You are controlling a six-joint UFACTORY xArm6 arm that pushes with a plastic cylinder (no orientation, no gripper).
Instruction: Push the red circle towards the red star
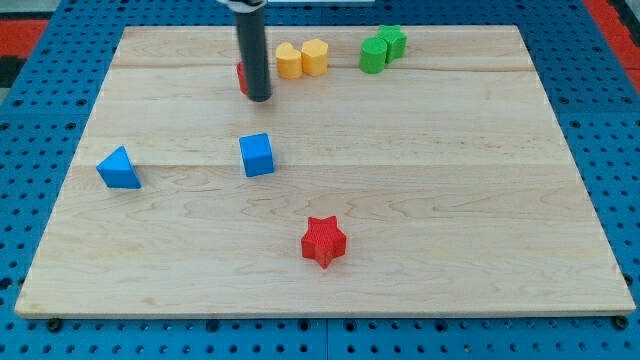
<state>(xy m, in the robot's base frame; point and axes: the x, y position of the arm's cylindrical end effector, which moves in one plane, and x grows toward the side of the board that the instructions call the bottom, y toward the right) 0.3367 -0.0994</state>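
The red star (323, 241) lies on the wooden board (450, 200) below its middle. The red circle (242, 77) sits near the board's top edge, left of centre, mostly hidden behind my rod; only a sliver shows at the rod's left side. My tip (259, 98) rests on the board right against the red circle, on its lower right side. The red star is far below the tip, slightly to the view's right.
A blue cube (257, 155) lies between the tip and the red star. A blue triangle (119, 168) is at the left. Two yellow-orange blocks (302, 59) and two green blocks (382, 48) sit along the top edge.
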